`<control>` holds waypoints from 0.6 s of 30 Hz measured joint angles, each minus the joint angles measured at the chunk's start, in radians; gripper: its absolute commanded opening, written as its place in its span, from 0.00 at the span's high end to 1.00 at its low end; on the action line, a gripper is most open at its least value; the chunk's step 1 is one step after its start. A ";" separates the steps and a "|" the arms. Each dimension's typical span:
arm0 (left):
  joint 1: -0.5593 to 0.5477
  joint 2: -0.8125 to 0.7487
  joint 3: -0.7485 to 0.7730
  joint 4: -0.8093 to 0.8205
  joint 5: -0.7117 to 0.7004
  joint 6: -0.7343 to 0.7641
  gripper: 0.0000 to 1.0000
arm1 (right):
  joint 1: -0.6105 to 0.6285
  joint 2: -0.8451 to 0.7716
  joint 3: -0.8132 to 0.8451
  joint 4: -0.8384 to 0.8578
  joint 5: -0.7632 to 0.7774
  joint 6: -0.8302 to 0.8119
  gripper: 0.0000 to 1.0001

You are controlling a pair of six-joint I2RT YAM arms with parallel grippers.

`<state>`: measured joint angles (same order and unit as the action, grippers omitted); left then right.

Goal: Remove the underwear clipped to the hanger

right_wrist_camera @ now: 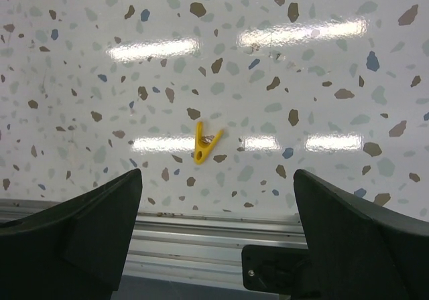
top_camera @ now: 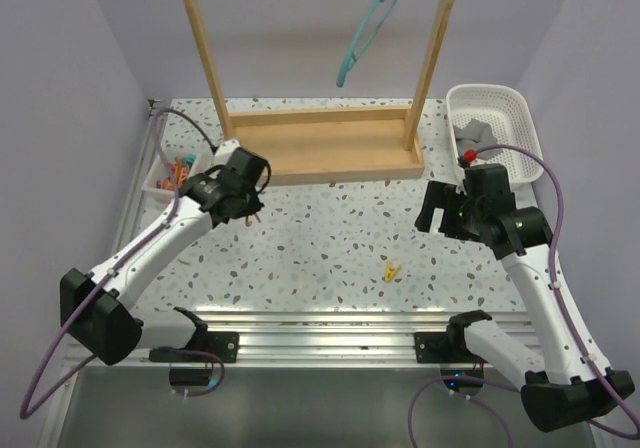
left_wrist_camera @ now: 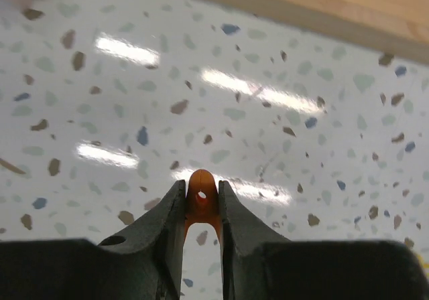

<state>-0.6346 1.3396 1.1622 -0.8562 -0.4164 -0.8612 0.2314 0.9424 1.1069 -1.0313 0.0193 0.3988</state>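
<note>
Two pegs look to be the business now. The underwear (top_camera: 474,130) lies grey and crumpled in the white basket (top_camera: 520,103) at the 2 o'clock corner of the desk (top_camera: 330,218). It is well apart from the hanger (top_camera: 372,26), which hangs bare from the wooden frame (top_camera: 205,48) at 12 o'clock.

The left pincer (left_wrist_camera: 202,187) is clenched on an orange peg (left_wrist_camera: 200,209), pinching it so that its rounded end pokes out over the desk. In the top view the small tray of pegs (top_camera: 160,178) lies near that pincer, at about 10 o'clock. I judge a short swing that way would carry the peg over it.

The right pincer (top_camera: 432,206) stands released, jaws wide, grasping nothing. A yellow peg (top_camera: 391,270) lies on the bare desk at its 7 o'clock in the top view, clearly nearer the right arm than the left. In the right wrist view its long axis runs roughly 12 to 6, so the jaws would likely close across its width.
</note>
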 measured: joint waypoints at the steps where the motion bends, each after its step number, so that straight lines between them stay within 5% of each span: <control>1: 0.054 -0.028 -0.002 -0.003 -0.004 0.023 0.92 | 0.000 0.000 0.000 0.000 -0.008 0.000 0.01; 9: 0.470 -0.021 0.026 0.011 0.002 0.222 0.94 | 0.011 0.001 -0.014 0.012 -0.039 -0.003 0.01; 18: 0.745 0.305 0.410 0.062 0.054 0.351 0.94 | 0.024 0.020 -0.032 0.023 -0.072 -0.016 0.01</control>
<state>0.1108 1.6447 1.5726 -0.7940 -0.3622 -0.5106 0.2554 0.9627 1.0748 -1.0088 -0.0525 0.3824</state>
